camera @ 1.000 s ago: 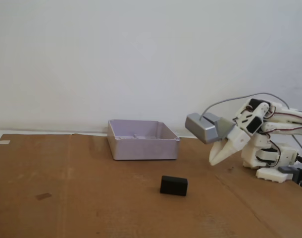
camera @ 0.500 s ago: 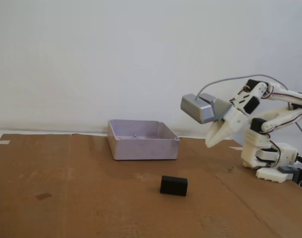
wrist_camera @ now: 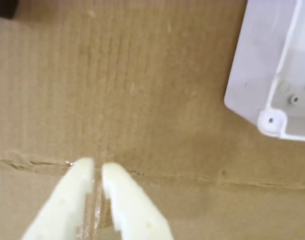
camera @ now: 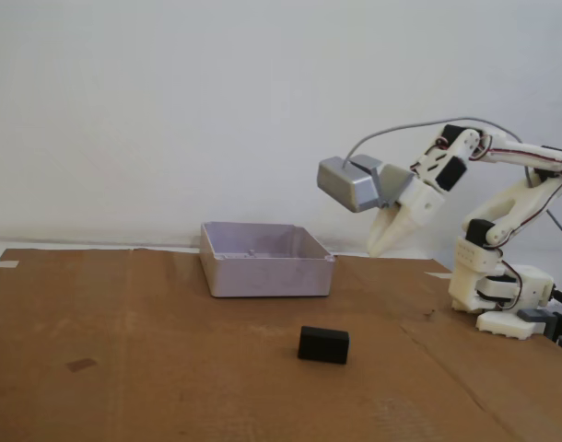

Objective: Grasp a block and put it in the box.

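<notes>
A black block lies on the brown cardboard in the fixed view, in front of the box; its corner shows at the top left of the wrist view. The light grey open box stands behind it and looks empty; its corner shows at the right of the wrist view. My gripper hangs in the air to the right of the box, above and behind the block, pointing down. In the wrist view my gripper has its two pale fingers nearly together with nothing between them.
The arm's white base stands at the right on the cardboard sheet. A fold line crosses the cardboard under the gripper. A white wall is behind the table.
</notes>
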Motion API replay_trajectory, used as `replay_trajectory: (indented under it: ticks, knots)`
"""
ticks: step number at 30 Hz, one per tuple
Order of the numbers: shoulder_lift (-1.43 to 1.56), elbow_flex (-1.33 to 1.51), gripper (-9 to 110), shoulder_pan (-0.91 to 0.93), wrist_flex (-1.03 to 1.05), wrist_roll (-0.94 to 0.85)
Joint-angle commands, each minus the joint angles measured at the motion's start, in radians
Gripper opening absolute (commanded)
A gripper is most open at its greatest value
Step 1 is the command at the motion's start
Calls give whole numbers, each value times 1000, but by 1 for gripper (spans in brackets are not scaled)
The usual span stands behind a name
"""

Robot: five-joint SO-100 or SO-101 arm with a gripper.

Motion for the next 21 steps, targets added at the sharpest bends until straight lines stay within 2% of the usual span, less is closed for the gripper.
replay_trajectory:
  ticks: [1,7,21]
  knots:
    - [-54,-193,0,-31,-49,9]
    - [-202,-339,0,-60,-49,77]
    - [-468,-638,0,-114,-49,89]
